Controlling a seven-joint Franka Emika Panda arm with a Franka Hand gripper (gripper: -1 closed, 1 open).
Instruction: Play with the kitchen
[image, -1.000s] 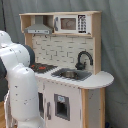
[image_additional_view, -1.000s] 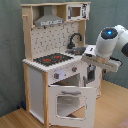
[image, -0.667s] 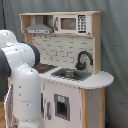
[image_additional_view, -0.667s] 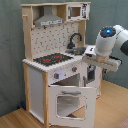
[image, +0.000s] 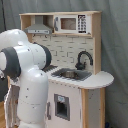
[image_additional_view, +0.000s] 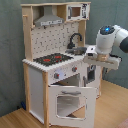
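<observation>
The kitchen (image: 75, 75) (image_additional_view: 50, 65) is a tall white and light-wood toy. It has a grey hood (image_additional_view: 49, 21), a tile-patterned back, a black-red stovetop (image_additional_view: 50, 59), a black faucet (image: 83, 59) (image_additional_view: 75, 39) and a sink (image: 70, 75). Its windowed oven door (image_additional_view: 69, 103) hangs open at the front. In the second exterior view my gripper (image_additional_view: 91, 52) is in the air in front of the kitchen, on the second exterior view's right. The first exterior view hides it behind my white arm (image: 27, 75).
A toy microwave (image: 70, 23) sits on the top shelf. A grey curtain hangs behind the kitchen. The wooden floor (image_additional_view: 112, 107) shows in front of the open oven door. My arm's big white joint (image_additional_view: 107, 39) hovers in front of the kitchen.
My arm has shifted toward the kitchen, covering more of the stovetop side in the first exterior view. The oven door stays open.
</observation>
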